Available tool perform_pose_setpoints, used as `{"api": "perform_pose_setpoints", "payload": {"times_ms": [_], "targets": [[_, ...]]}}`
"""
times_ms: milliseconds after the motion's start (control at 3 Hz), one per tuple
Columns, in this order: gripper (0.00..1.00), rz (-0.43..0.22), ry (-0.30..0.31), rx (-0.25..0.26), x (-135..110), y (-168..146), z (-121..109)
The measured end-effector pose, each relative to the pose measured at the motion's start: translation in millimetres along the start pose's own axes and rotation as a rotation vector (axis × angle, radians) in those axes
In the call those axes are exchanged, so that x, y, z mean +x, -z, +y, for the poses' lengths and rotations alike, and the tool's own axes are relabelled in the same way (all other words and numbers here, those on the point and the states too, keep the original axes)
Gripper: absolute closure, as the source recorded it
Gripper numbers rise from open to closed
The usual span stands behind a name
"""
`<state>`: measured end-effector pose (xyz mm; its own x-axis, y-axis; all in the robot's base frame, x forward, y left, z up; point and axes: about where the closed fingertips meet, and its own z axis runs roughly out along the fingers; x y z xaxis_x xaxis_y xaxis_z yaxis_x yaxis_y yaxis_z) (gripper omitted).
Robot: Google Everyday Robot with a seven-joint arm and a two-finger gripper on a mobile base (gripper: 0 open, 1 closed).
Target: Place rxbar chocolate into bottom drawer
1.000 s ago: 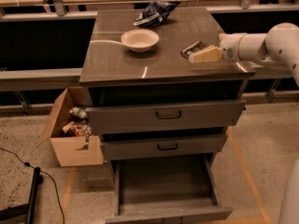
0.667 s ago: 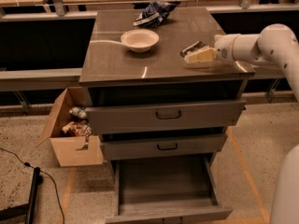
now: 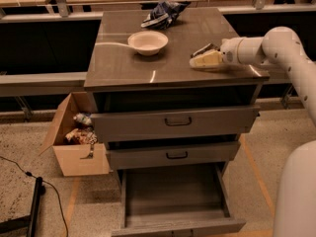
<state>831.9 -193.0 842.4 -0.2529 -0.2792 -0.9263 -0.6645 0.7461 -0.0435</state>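
The rxbar chocolate [image 3: 203,49], a small flat bar in a dark wrapper, lies near the right edge of the smooth, faintly glossy grey cabinet top [image 3: 123,68]. The gripper [image 3: 200,59], pale cream at the end of a rounded white arm, sits low on the top, right against the bar's near side; it is spread wide, not yet closed on the bar. Further left stands a round white bowl [image 3: 147,42], and behind it lies a crumpled blue-and-white patterned bag [image 3: 162,14]. Below, the two upper drawers [image 3: 207,120] carry black handles. The bottom drawer [image 3: 173,189], a wide shallow grey tray, stands pulled out. A cardboard box [image 3: 79,159] sits beside the cabinet's left side.
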Motion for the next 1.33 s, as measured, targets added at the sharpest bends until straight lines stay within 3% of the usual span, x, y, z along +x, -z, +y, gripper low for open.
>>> {"api": "perform_pose_setpoints", "payload": {"times_ms": [333, 1333], "targets": [[0.17, 0.008, -0.012, 0.005, 4.1, -7.7, -1.0], [0.87, 0.018, -0.018, -0.003, 6.4, -11.7, 2.2]]}}
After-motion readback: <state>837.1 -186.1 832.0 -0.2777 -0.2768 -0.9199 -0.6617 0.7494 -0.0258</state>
